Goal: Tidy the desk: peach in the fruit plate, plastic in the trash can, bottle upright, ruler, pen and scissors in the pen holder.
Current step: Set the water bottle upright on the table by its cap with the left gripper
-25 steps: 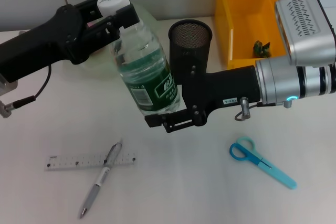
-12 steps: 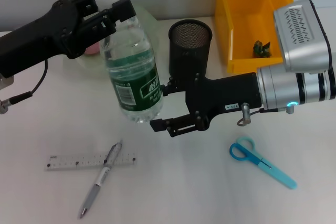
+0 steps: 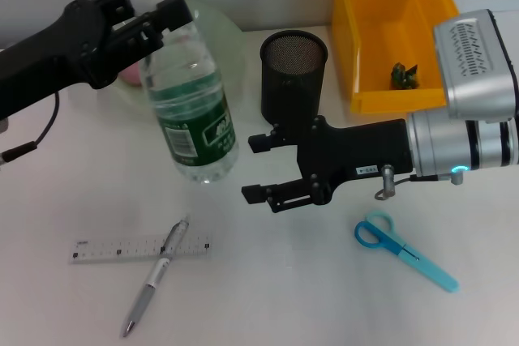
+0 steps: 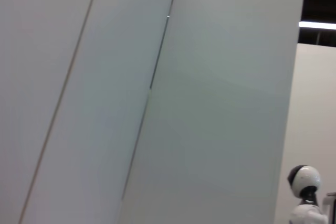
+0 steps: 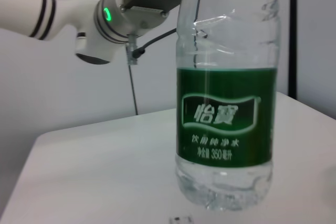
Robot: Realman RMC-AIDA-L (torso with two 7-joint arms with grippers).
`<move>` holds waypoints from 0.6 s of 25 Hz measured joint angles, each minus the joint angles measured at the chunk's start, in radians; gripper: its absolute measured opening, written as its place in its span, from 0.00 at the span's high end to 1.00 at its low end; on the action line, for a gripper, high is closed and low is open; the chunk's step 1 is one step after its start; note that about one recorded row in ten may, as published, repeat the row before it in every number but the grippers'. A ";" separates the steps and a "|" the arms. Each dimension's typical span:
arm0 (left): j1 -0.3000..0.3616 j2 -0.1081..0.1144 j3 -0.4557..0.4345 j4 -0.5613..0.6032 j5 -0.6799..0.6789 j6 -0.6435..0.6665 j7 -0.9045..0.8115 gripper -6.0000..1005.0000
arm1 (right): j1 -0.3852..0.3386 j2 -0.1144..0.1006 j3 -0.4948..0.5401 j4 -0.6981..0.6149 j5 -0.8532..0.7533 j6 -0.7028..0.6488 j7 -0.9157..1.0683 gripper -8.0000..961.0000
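A: White desk (image 3: 268, 281), grey wall behind. We've got the bottle (image 3: 188, 115) upper left of centre, base well off the top, left gripper (image 3: 150, 7) clamped at its cap.

B: Right gripper (image 3: 261, 169) mid-frame, jaws apart, nothing in them. Risk?

A: If we let go while it leans, it falls, maybe rolls onto the ruler (image 3: 139, 249) & pen (image 3: 154, 279) below.

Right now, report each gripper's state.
Left gripper: closed on the bottle near its cap.
Right gripper: open, empty, beside the bottle.
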 joint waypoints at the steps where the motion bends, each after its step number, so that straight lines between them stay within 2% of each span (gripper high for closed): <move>1: 0.004 0.000 -0.002 0.000 0.000 -0.008 0.008 0.52 | -0.007 0.000 0.002 -0.002 0.003 0.007 -0.001 0.19; 5: 0.026 -0.003 -0.006 -0.001 0.001 -0.061 0.048 0.52 | -0.029 0.001 0.029 -0.005 0.005 0.021 -0.007 0.19; 11: 0.054 -0.025 -0.006 -0.017 0.002 -0.186 0.148 0.52 | -0.060 0.001 0.075 0.000 0.029 0.021 -0.022 0.19; 15: 0.062 -0.029 -0.012 -0.044 0.002 -0.261 0.205 0.51 | -0.078 0.001 0.091 0.001 0.036 0.022 -0.032 0.19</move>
